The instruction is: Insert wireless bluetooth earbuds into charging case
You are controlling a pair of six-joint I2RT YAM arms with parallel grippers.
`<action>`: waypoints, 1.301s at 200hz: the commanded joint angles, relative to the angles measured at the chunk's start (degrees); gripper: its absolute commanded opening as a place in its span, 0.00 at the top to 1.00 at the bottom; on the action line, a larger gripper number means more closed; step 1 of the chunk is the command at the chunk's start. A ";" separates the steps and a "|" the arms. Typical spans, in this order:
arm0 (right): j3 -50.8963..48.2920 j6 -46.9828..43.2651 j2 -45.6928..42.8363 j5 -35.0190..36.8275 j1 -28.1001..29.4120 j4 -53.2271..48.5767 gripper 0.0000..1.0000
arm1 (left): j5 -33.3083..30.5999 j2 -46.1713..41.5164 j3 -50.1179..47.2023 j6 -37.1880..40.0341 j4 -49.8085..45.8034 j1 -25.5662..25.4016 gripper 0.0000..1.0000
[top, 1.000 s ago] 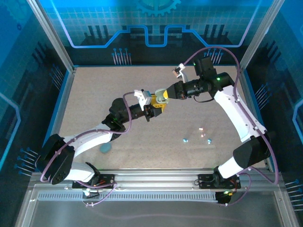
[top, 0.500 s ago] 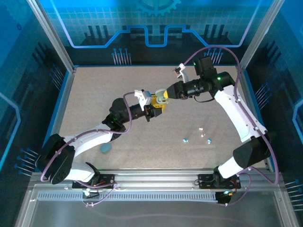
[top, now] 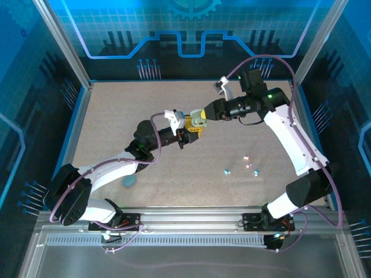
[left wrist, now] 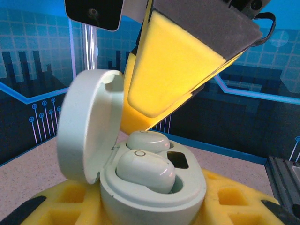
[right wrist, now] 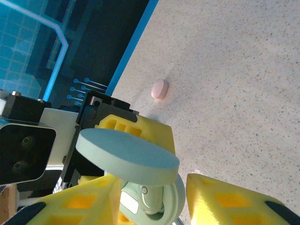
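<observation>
Speckled beige tabletop (top: 116,116), blue circuit-patterned walls (top: 185,35). The left gripper (top: 193,128) clamps the open charging case (left wrist: 154,199) (two earbuds (left wrist: 145,169) seated). The right gripper (top: 200,117) has loosened, its jaws now parted beside the lid.

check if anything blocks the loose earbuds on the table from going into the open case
Yes. The open charging case already holds two whitish earbuds, apparently filling its sockets, and the right gripper has a yellow pad just above the opening. The lid is swung aside.
</observation>
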 commanded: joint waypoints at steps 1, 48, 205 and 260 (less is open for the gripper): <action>0.83 0.65 -3.32 1.18 -0.63 1.24 0.57 | 1.36 -0.67 1.07 -0.37 2.83 -0.35 0.64; -3.29 8.85 -7.28 6.24 -4.79 10.21 0.55 | 1.98 -1.15 0.85 -0.14 2.35 -0.43 0.64; 4.44 8.25 4.52 -3.90 -0.87 -0.50 0.49 | 0.17 -3.09 1.12 0.88 0.77 -0.70 0.64; -1.97 8.94 -0.10 -8.41 -2.01 2.85 0.48 | -0.11 -2.56 1.11 0.46 1.75 -0.69 0.64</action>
